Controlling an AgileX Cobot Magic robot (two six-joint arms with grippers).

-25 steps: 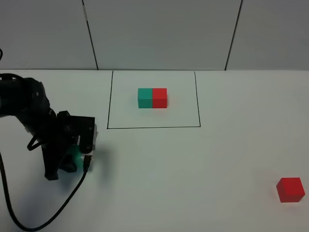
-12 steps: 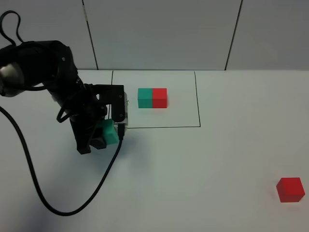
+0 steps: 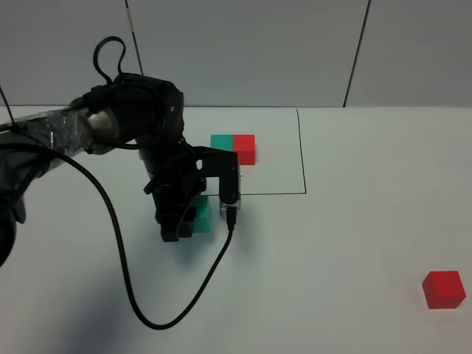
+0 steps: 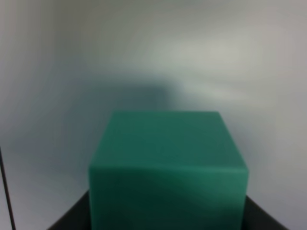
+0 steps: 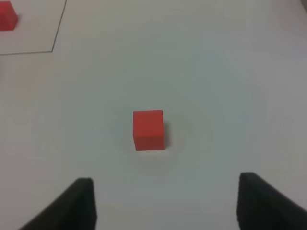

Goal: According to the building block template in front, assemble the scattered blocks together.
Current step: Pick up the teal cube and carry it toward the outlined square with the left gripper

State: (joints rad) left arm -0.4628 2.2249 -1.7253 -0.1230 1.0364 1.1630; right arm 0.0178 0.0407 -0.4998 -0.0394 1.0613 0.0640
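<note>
Fingers (image 4: 76, 218) of the left gripper (image 3: 188, 225) are shut tight on the teal cube (image 4: 168, 167), pinching two opposite flat faces. It hangs low, just in front of the black outline (image 3: 302, 162), left of the worktop's (image 3: 354, 243) middle. Whether it touches the surface, I cannot tell. Over by the front right corner sits the red cube (image 3: 443, 289), alone. The right gripper (image 5: 168, 206) is held back from it with fingers spread and nothing between them. The template (image 3: 243, 147) waits toward the far edge, teal left, red right.

These cubes look small, light and rigid, with matte faces that should give a decent bite. I'd say a square pinch across the middle of two parallel faces is best, since an off-centre hold could let a cube twist. For the red one, the face meant to meet the teal should be left free.
</note>
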